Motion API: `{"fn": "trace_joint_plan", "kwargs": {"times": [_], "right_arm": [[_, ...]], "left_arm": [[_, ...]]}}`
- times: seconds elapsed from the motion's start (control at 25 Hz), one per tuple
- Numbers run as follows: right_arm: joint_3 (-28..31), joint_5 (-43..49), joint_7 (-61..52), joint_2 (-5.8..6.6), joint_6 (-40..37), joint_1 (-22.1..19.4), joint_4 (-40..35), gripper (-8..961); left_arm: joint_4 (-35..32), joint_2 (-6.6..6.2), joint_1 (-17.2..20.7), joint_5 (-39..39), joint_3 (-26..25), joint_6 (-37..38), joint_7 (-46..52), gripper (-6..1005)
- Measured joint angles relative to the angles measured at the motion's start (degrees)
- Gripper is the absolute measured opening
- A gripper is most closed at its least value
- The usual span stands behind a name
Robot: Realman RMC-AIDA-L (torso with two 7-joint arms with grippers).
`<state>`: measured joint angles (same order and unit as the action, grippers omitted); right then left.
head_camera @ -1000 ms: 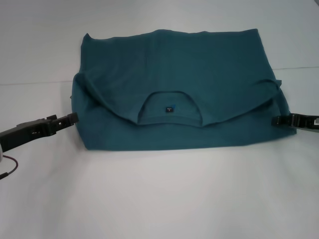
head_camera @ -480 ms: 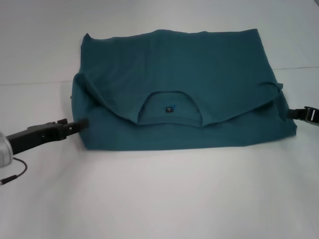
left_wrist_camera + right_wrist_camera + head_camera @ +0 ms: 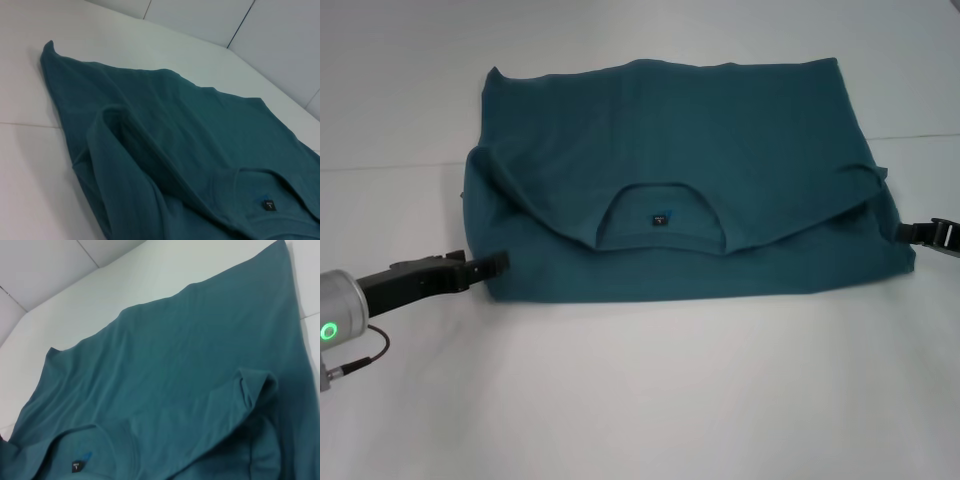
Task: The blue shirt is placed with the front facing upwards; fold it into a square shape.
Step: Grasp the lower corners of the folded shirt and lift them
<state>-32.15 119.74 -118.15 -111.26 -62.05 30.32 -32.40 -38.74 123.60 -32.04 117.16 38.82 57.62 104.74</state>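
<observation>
Two claws flank one garment, and the layout explains itself. The blue shirt (image 3: 670, 180) lies spread on the white table (image 3: 650, 400), centred and somewhat toward the far side, with its plain back showing over most of the area and the collar opening with the small black neck label (image 3: 661, 217) facing up near the middle. The collar end has been doubled over onto the body, so the near edge is a straight fold and the sleeves are tucked under at each side (a rough wide rectangle, not a square yet).

The left claw (image 3: 496, 263) sits low over the table at the near left corner of the shirt, its tips touching or just short of the folded edge; they are spread wide apart with no cloth held between them. Its position suggests it is there to take that corner for a sideways fold. The right claw (image 3: 908, 232) is at the right edge of the shirt, mostly out of the head view, and whether it is spread or pinching I cannot tell.

Both wrist views show teal cloth and the white table around it: the left one looks along the raised ridge of the tucked left sleeve (image 3: 120, 130), the right one along the bunched right sleeve (image 3: 252, 385).

Judging by shape, the remaining work is bringing the sides inward.
</observation>
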Motion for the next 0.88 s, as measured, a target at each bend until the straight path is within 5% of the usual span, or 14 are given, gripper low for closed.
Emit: {"fn": "trace_joint_plan", "kwargs": {"times": [0.6, 0.88], "right_arm": [[-0.37, 0.62, -1.72, 0.34, 1.56, -0.08, 0.41, 32], [-0.38, 5.63, -4.94, -0.4, 3.47, 1.41, 0.51, 347]], "left_arm": [[-0.43, -0.02, 0.36, -0.25, -0.33, 0.83, 0.15, 767], [-0.9, -0.03, 0.36, -0.35, -0.19, 0.92, 0.68, 766]]}}
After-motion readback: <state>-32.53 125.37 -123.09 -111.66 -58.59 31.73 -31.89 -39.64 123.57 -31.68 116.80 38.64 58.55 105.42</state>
